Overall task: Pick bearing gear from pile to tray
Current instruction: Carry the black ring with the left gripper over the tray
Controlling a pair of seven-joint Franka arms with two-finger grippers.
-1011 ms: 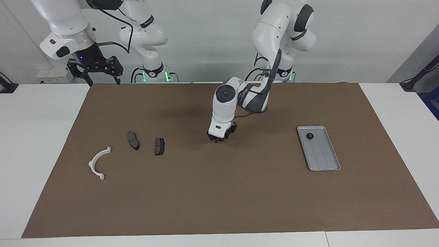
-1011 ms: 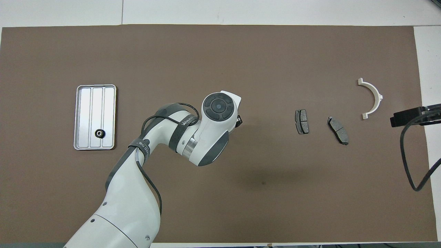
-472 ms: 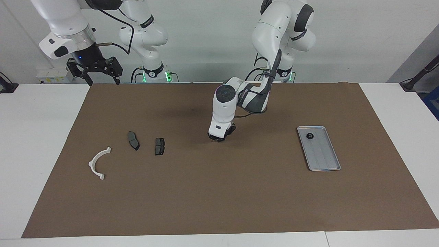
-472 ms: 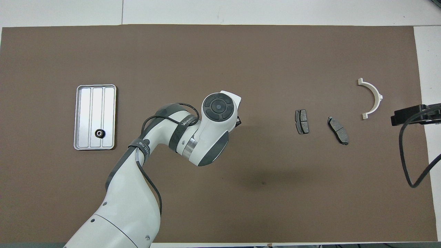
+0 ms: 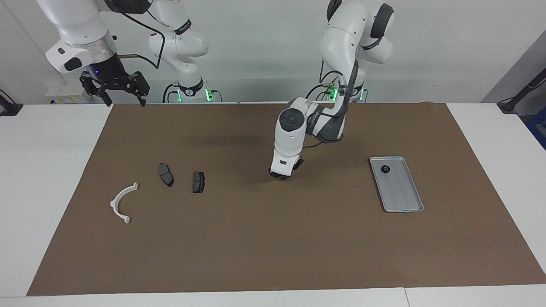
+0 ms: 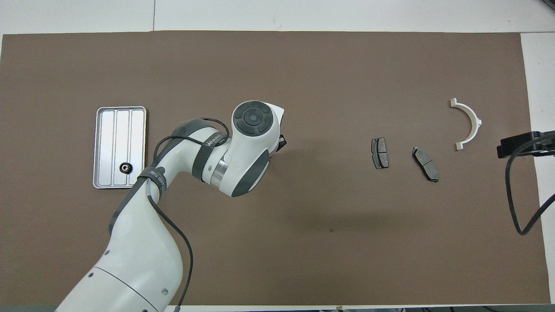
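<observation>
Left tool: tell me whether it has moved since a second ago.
Yes. The left tool has shifted toward the tray, away from the brake pads, low over the mat.

Bright, even overhead light; soft shadows on the mat (image 5: 273, 238); sharp focus.

Brown mat (image 5: 273, 238) covers most of white table (image 5: 51, 179); white margins show at both ends. Pale wall (image 5: 264, 51) above the table edge nearest the robots.
</observation>
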